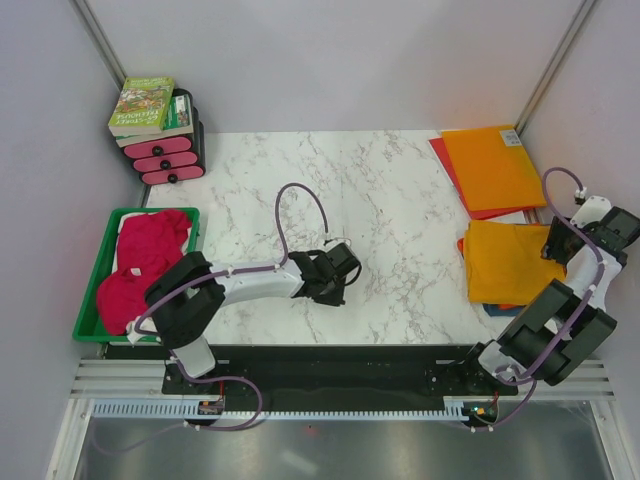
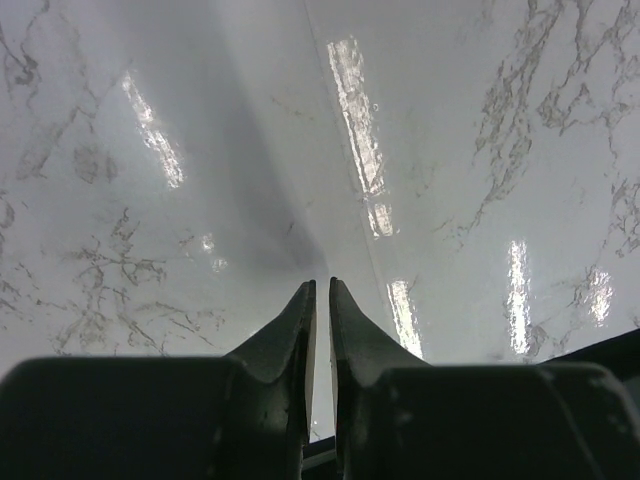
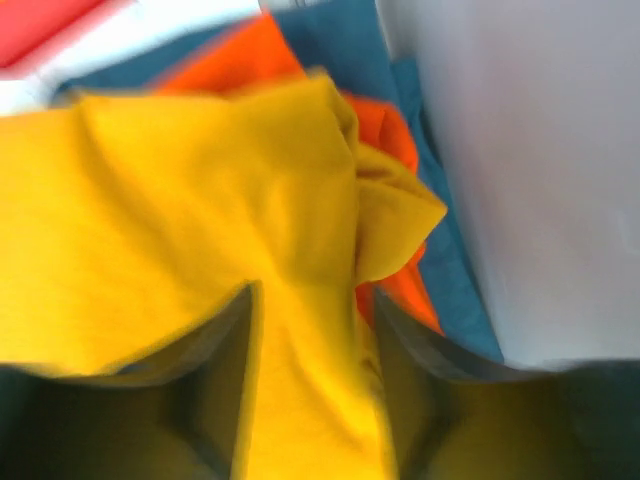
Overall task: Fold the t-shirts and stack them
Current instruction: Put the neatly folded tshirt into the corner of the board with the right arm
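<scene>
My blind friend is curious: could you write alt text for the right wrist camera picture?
A golden-yellow t-shirt fills the blurred view, one fold running between the two dark fingers of the right end effector. Beneath it peek orange cloth and blue cloth.

The overhead view is bright and evenly lit from above and sharp throughout. The white marble desk [image 1: 400, 210] carries only faint, soft shadows under the arms, and the enclosure posts lean outward toward the corners.

In the left wrist view the glossy desk throws back long streaks of glare. A broad grey shadow runs up the middle from the left gripper [image 2: 320, 285], which is a dark, underexposed silhouette.

The right wrist view is smeared all over. The golden-orange t-shirt [image 3: 180, 200] is saturated, its folds out of focus. The fingers [image 3: 210, 400] of the right gripper [image 3: 312, 310] blur at their edges.
</scene>
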Controlling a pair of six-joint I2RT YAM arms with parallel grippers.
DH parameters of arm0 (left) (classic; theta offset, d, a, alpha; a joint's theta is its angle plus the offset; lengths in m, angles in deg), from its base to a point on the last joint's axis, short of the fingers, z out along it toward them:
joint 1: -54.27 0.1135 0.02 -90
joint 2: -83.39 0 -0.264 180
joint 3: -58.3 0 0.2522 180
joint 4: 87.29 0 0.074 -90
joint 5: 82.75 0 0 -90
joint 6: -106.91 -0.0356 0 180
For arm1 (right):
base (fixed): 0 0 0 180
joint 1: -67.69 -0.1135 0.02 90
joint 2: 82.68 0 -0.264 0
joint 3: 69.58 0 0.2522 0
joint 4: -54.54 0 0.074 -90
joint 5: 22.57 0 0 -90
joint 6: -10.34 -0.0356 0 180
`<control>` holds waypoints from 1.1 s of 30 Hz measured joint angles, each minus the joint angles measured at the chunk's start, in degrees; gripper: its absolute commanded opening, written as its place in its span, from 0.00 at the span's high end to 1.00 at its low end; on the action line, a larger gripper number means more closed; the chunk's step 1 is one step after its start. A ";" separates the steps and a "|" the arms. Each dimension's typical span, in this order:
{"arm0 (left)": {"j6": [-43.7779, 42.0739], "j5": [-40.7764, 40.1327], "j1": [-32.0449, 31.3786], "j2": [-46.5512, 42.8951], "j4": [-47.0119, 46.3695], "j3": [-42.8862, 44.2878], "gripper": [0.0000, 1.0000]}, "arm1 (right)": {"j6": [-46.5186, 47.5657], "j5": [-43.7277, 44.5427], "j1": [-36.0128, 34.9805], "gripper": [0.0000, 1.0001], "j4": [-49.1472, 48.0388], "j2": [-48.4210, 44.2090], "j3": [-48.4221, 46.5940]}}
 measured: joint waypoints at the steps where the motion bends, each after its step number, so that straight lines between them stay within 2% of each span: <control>1: 0.00 0.00 -0.28 0.13 -0.02 0.11 0.83 | -0.50 -0.70 0.00 0.25 0.35 -1.05 -0.81; 2: 0.02 0.00 -0.57 0.33 0.00 0.28 0.83 | -0.90 -1.27 0.00 0.16 0.87 -1.53 -2.19; 3: 0.00 0.02 -0.83 0.44 -0.02 0.42 0.83 | -1.29 -1.66 0.00 0.13 0.92 -1.70 -3.34; 4: 0.00 0.00 -1.16 0.55 0.00 0.57 0.83 | -1.64 -2.21 -0.04 0.13 0.90 -1.79 -4.72; 5: 0.00 0.00 -1.36 0.55 -0.02 0.66 0.83 | -1.92 -2.60 -0.04 0.21 0.85 -1.97 -5.75; 6: 0.00 0.00 -1.64 0.55 -0.02 0.81 0.83 | -2.10 -2.97 -0.02 0.34 0.87 -2.32 -6.45; 7: 0.00 0.00 -1.90 0.55 -0.04 0.98 0.83 | -2.16 -3.56 0.00 0.54 0.94 -2.80 -6.82; 8: 0.00 0.00 -2.12 0.55 -0.07 1.07 0.83 | -2.12 -4.09 0.00 0.99 1.16 -3.34 -6.99; 14: 0.02 0.04 -2.51 1.38 -0.07 1.11 0.84 | -4.07 -9.05 0.00 1.00 3.43 -3.26 -7.06; 20: 0.02 0.02 -2.91 1.70 -0.02 1.11 0.84 | -6.84 -9.68 0.11 1.00 3.32 6.97 -7.39; 25: 0.04 0.02 -2.99 1.75 -0.02 1.11 0.84 | -8.09 -8.41 0.26 1.00 1.49 10.78 -7.26; 33: 0.04 0.02 -3.08 2.38 -0.02 1.16 0.84 | -8.11 -9.88 0.26 1.00 0.02 9.79 -6.23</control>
